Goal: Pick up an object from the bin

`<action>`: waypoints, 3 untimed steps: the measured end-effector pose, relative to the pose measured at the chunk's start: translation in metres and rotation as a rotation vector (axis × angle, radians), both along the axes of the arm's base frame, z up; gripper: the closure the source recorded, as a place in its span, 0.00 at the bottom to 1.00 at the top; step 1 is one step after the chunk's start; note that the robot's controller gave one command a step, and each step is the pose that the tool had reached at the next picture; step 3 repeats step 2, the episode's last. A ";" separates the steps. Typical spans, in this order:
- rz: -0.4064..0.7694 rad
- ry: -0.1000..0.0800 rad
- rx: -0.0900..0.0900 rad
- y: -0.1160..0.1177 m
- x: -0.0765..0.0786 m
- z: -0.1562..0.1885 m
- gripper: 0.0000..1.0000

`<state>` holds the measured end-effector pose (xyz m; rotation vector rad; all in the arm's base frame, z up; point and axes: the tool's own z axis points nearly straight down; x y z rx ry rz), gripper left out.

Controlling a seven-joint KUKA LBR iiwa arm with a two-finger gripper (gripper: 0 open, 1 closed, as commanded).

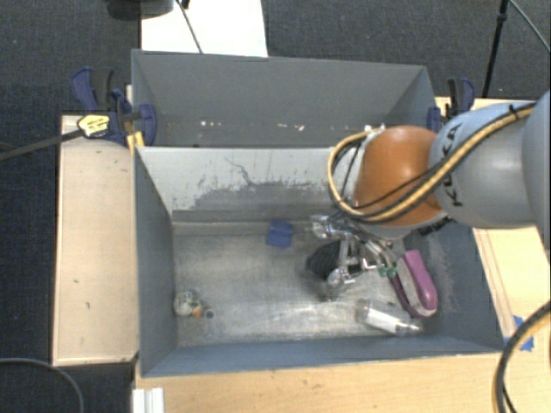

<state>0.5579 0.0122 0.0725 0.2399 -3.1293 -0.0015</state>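
Observation:
My gripper (337, 280) reaches down into the right half of the bin, under the orange wrist cover. Its metal fingers stand right at a dark, rounded black thing (322, 259) on the bin floor. A purple handled tool (416, 282) lies just right of the gripper, tilted along the right wall. A whitish tube (386, 319) lies in front of the gripper near the front wall. A small blue block (279, 234) sits to the left, close to the back wall.
A small speckled round thing (188, 303) lies alone at the front left of the bin floor. The arm and its cables come in from the right over the bin's right wall.

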 end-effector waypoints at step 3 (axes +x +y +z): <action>0.119 -0.013 -0.001 0.002 0.014 0.143 1.00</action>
